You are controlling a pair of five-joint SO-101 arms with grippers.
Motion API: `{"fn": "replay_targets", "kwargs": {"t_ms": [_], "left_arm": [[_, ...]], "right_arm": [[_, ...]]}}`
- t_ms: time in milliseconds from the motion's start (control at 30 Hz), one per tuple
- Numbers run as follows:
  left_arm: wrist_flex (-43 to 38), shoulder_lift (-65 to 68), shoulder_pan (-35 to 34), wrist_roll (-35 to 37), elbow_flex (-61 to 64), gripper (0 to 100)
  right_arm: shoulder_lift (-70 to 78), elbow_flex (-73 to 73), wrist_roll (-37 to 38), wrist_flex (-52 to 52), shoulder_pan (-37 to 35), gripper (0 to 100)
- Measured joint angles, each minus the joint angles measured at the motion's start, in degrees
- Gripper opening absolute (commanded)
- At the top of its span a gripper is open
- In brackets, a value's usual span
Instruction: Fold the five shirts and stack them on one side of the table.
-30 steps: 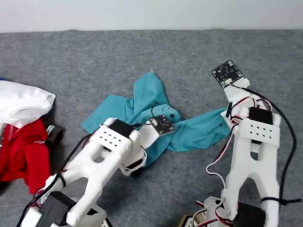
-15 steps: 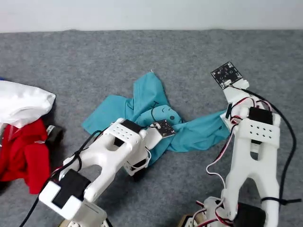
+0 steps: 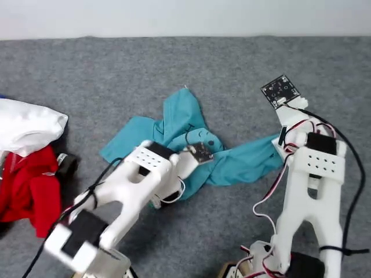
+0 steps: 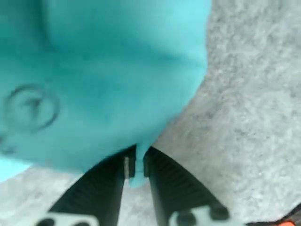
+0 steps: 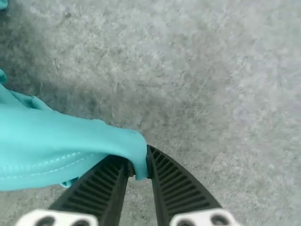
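Two grippers: we noted left gripper (image 4: 136, 164) and right gripper (image 5: 139, 168) each pinching teal shirt (image 3: 184, 119)
Cloth: lay crumpled, middle of table (image 3: 87, 75)
Left edge: white shirt (image 3: 26, 130), red shirt (image 3: 29, 191)

- Shows plain teal across the teal shirt (image 3: 179, 116) — paler stitching (image 5: 42, 162) along one hem, and a faint ring (image 4: 30, 107) outlined in darker teal.
- Shows mottled mid-grey, felt-like, over the table cover (image 3: 104, 75); flat white on the wall strip (image 3: 185, 17).
- Plain white on the white shirt (image 3: 29, 130); plain bright red on the red shirt (image 3: 32, 194); a small black thing (image 3: 66, 165) next to the red.
- White shells on the left arm (image 3: 133, 185) and the right arm (image 3: 316, 185) — each dotted with a patch of small dark holes.
- Black with ribbed inner faces on the left gripper (image 4: 137, 160) and the right gripper (image 5: 138, 162).
- Black with pale specks on the square boards (image 3: 279, 90).
- Red, black and white on the cables (image 3: 295, 124).
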Motion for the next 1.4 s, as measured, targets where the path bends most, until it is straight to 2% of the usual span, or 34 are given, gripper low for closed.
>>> {"fn": "replay_targets", "kwargs": {"t_ms": [133,433,700,867,1067,1233,1400], "left_arm": [[6.4,-10.6,-3.0,-0.3,-4.5,0],[17.1,-27.0,-20.6,-0.3,-21.5,0],[21.5,-33.2,-22.8,-0.3,-31.3,0],[21.9,-35.8,-24.1,-1.5,-32.4,0],[22.2,-36.4,-29.0,-5.5,-31.3,0],[22.2,-36.6,-33.3,-10.5,-25.2,0],[22.2,-36.6,-33.2,-12.8,-16.2,0]], "right_arm": [[-4.3,0.1,0.0,0.0,0.0,0.9],[-23.7,0.1,0.0,-0.1,-0.1,0.9],[-36.3,0.1,0.9,-6.9,-0.8,0.9],[-37.2,0.9,6.0,-3.2,-5.7,0.9],[-37.3,9.5,6.7,5.6,-16.3,0.9],[-37.3,21.1,6.7,5.0,-24.6,0.9],[-37.3,32.5,6.7,1.8,-29.5,0.9]]}}
